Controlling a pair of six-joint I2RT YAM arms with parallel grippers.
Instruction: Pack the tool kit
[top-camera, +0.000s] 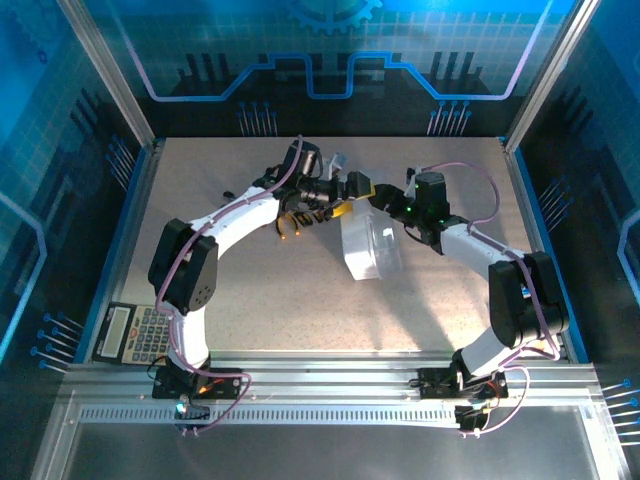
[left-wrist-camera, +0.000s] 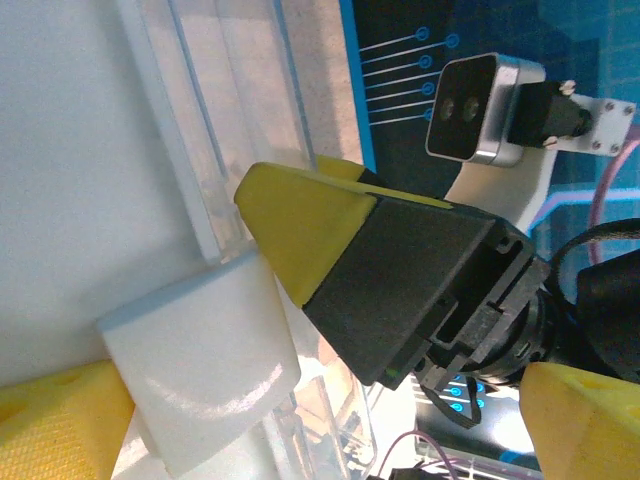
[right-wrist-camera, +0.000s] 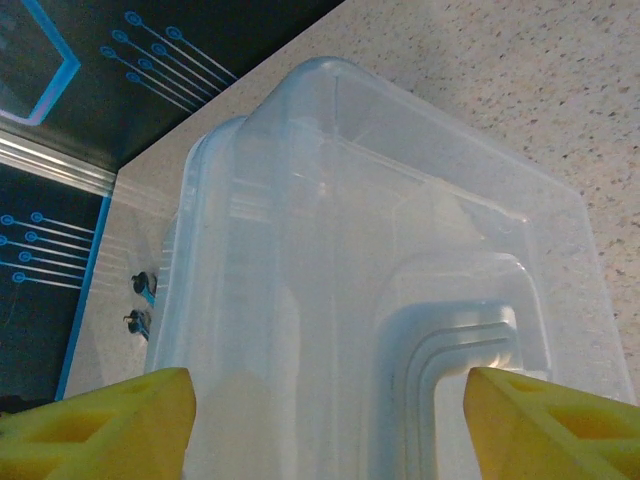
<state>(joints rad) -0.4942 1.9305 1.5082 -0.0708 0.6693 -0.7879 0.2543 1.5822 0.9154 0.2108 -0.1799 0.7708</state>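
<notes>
Now left fingers (left-wrist-camera: 60, 415) wide open, empty; right fingers (right-wrist-camera: 100, 420) clamped across clear case (right-wrist-camera: 380, 220).

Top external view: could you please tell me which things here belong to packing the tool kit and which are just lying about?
Belongs to the job:
- clear plastic case, in the middle
- yellow-handled tool, likely pliers, just left of the case

Just lying about:
- grey calculator, at the near left
</notes>
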